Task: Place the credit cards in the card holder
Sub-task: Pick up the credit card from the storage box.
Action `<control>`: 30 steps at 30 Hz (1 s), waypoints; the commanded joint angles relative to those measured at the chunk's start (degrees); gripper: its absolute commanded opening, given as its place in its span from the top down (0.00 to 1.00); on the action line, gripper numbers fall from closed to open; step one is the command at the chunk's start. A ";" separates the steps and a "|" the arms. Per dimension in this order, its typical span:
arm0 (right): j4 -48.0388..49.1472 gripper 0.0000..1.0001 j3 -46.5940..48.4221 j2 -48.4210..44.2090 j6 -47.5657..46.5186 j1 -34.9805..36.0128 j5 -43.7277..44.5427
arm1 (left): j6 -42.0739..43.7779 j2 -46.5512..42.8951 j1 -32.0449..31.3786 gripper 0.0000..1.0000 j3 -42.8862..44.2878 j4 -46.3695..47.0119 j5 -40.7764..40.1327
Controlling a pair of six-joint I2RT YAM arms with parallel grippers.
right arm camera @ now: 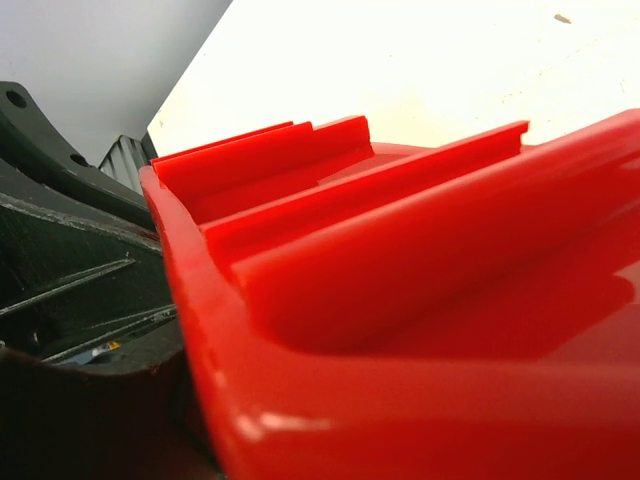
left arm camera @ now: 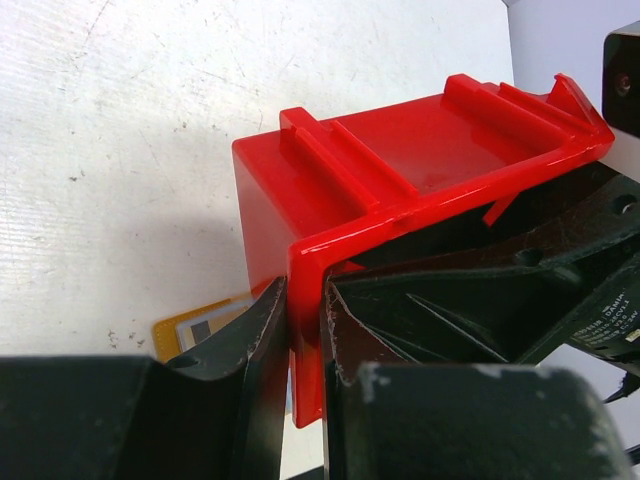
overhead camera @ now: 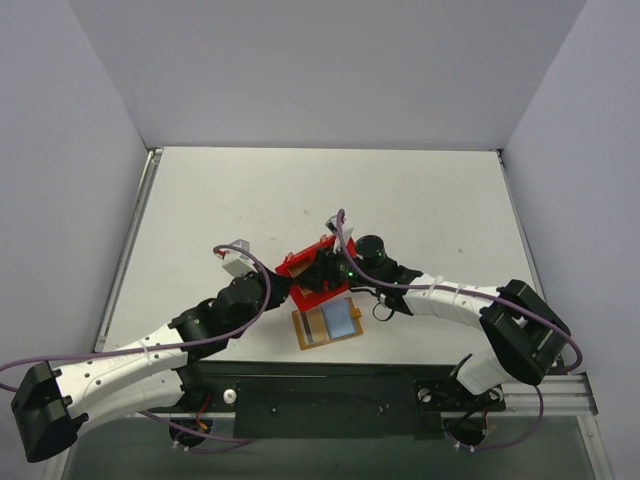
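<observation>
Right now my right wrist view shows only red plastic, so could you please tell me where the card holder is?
Observer: The card holder lies open on the table, blue panel up, just on the near side of the red bin.
Operator: Thank you. Is the left gripper free?
Observer: No, the left gripper is clamped on a corner of the bin's wall, one finger on each side.
</observation>
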 commanded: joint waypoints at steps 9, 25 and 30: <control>2.53 0.55 -1.56 -3.71 -1.38 0.08 -6.16 | -2.37 -0.74 1.43 1.00 5.02 8.74 0.10; 4.47 0.55 -0.95 -2.66 -0.94 0.08 -12.32 | -0.79 0.66 3.27 1.00 5.63 9.44 3.26; 4.47 0.54 -0.69 -2.05 -1.03 0.08 -13.11 | 1.23 3.47 4.77 1.00 9.23 6.03 6.34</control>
